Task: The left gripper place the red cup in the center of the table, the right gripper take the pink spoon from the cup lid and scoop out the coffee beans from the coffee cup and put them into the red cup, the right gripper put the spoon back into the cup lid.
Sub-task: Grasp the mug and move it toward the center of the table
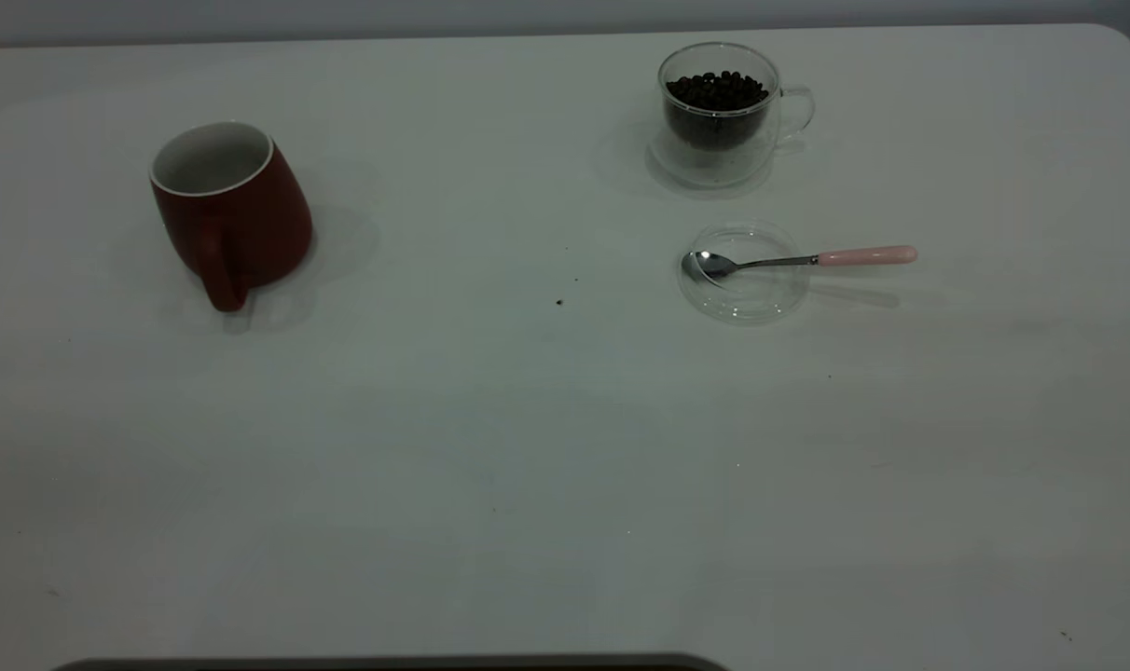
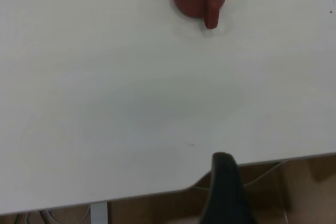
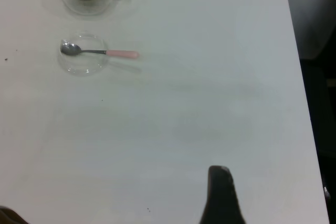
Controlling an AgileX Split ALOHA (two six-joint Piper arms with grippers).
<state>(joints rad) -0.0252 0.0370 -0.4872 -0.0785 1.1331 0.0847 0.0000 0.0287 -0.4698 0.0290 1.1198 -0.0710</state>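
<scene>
- White tabletop (image 1: 490,447) fills nearly the whole exterior view, dotted with a few tiny dark specks (image 1: 559,302) near its middle; a grey wall runs along the top edge.
- The red cup (image 1: 232,210) stands upright in the upper left of the exterior frame, white inside, handle toward the bottom of the frame, well apart from everything else.
- The coffee cup (image 1: 728,116), clear glass with its loop handle to the right, sits in the upper right, holding a heap of coffee beans (image 1: 717,91).
- Just below it in the frame lies the cup lid (image 1: 742,289), a clear glass disc flat on the table.
- The pink spoon (image 1: 798,260) rests with its metal bowl inside the lid and its pink handle sticking out over the rim to the right.
- The left gripper (image 2: 227,192) shows only one dark finger at the table's edge, far from the red cup; I cannot tell its state.
- The right gripper (image 3: 220,195) likewise shows one dark finger over bare table, far from the spoon; state cannot be told.
</scene>
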